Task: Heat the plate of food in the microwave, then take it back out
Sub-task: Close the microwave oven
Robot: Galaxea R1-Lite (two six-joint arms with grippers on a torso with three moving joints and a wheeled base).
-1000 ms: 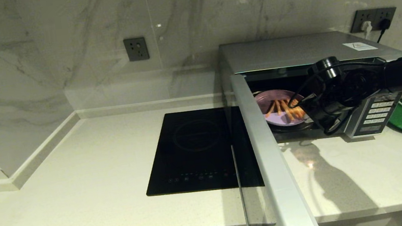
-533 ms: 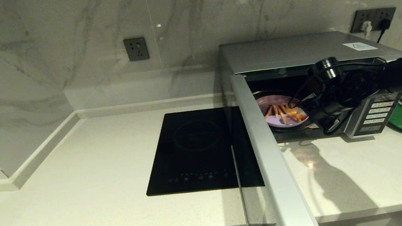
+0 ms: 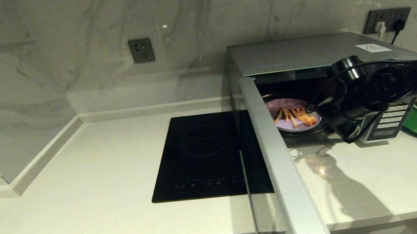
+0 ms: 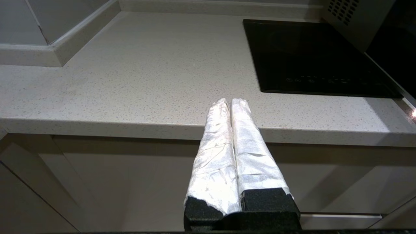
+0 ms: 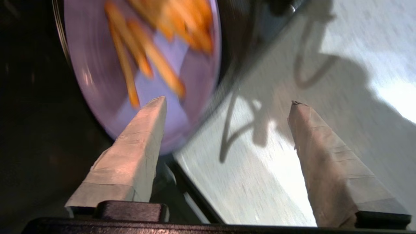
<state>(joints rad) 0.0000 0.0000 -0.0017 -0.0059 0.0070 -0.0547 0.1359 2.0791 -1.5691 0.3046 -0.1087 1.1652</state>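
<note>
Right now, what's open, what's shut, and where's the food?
Microwave: door swung open.
Plate of food: inside the microwave, not held.
Right tool: open, at the microwave's mouth.
Left tool: shut, parked at the counter edge.

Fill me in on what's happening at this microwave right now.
The robot's right hand is at the mouth of the microwave, whose door hangs wide open. The plate of food sits inside on the turntable, and the hand's fingers are spread apart with nothing between them, so the plate is not held. The left hand is parked, shut, at the counter's front edge, away from the work.
</note>
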